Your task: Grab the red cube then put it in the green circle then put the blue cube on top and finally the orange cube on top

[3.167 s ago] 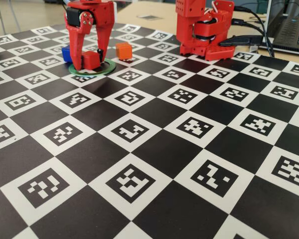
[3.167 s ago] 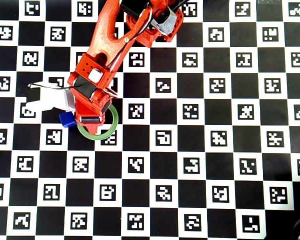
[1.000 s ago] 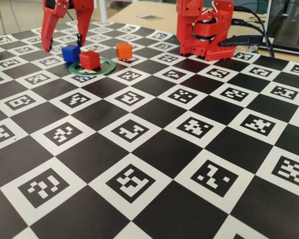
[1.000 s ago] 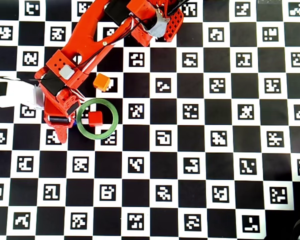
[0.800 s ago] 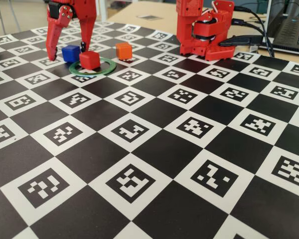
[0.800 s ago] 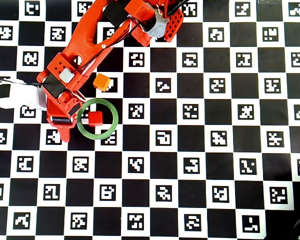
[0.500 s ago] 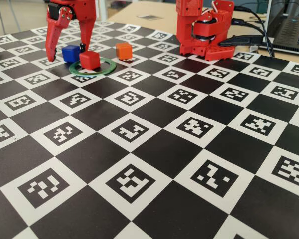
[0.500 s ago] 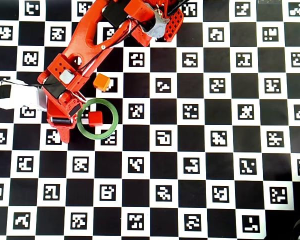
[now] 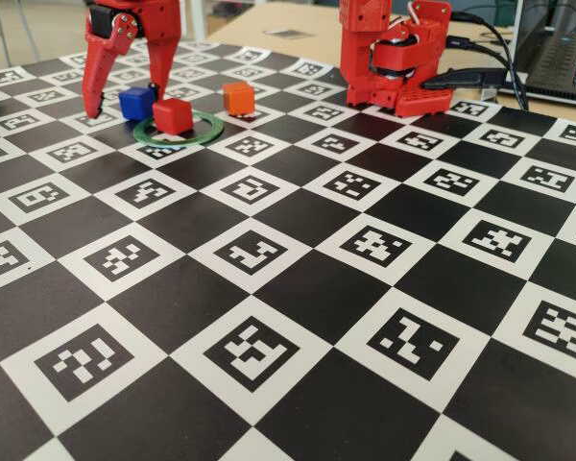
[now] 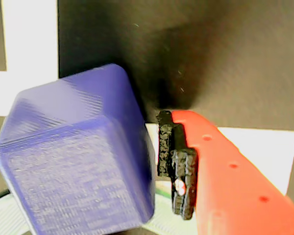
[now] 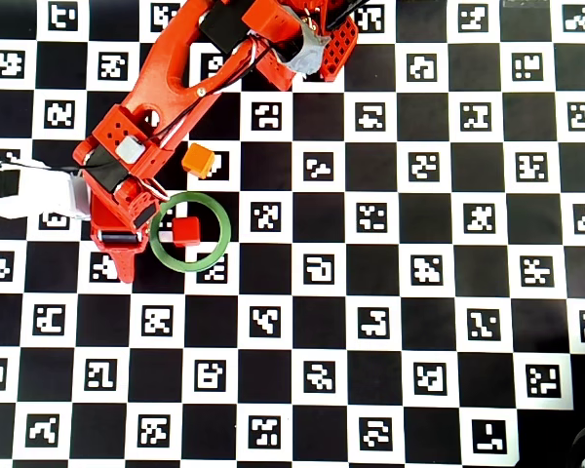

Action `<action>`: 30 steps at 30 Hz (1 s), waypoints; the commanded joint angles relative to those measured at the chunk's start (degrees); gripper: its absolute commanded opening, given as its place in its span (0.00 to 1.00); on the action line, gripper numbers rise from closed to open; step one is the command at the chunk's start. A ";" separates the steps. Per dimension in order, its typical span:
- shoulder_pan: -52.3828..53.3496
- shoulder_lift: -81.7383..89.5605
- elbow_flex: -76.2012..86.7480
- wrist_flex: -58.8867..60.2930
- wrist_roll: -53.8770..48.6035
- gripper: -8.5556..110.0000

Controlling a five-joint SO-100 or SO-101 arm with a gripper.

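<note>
- Between the spread fingers of the tool (image 9: pixel 123 99), the blue cube (image 9: pixel 136 103) sits on the desk (image 9: pixel 298 279), ungripped.
- Overhead, the arm hides that cube entirely.
- Up close in the wrist view, the black finger pad (image 10: pixel 176 166) stands just beside the cube's face.
- Beside the tool, the red cube (image 11: pixel 186 230) rests inside the green circle (image 11: pixel 217 250).
- Behind it sits the orange cube (image 11: pixel 198 160).

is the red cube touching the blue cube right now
Apart. The fixed view shows the red cube inside the green circle, and the blue cube outside it.
</note>
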 commanded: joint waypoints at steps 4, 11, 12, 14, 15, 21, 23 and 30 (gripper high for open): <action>0.18 1.85 -0.79 -0.97 -5.36 0.43; 0.18 1.85 -0.53 -0.62 -9.49 0.43; 0.18 1.85 -0.53 -0.53 -10.02 0.43; 0.00 1.85 -0.44 -0.35 -10.72 0.43; -0.09 1.85 -0.44 -0.35 -11.07 0.43; -0.35 1.85 -0.35 -0.26 -12.48 0.43; -0.35 1.85 -0.35 -0.18 -12.92 0.43; -0.53 1.76 -0.18 0.00 -13.80 0.43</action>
